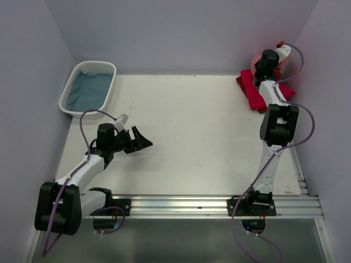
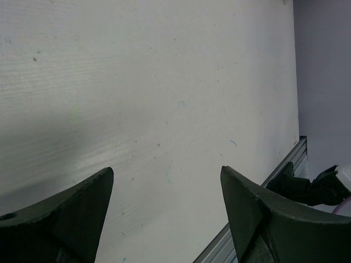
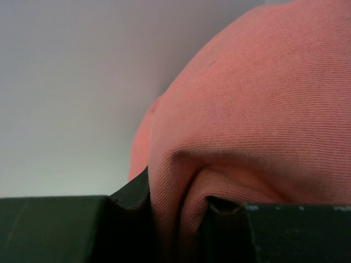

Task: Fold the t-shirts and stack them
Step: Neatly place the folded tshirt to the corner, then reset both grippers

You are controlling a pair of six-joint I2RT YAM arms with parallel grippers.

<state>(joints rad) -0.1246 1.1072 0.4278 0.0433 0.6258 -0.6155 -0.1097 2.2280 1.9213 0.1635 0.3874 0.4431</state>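
My right gripper [image 1: 267, 59] is at the table's far right corner, shut on a bunched fold of the dusty salmon-red t-shirt [image 3: 258, 120], whose cloth fills the right wrist view between the fingers. In the top view that shirt [image 1: 256, 60] shows as a lump behind the gripper. A crimson-pink t-shirt [image 1: 258, 94] lies folded below it, partly under the arm. My left gripper [image 1: 143, 140] is open and empty above the bare table [image 2: 164, 82] at the near left. The green t-shirt is in the white basket.
A white lattice basket [image 1: 107, 67] with blue-green cloth [image 1: 88, 90] in it stands at the far left corner. A metal rail [image 1: 219, 205] runs along the near edge. Purple walls close in on the left, back and right.
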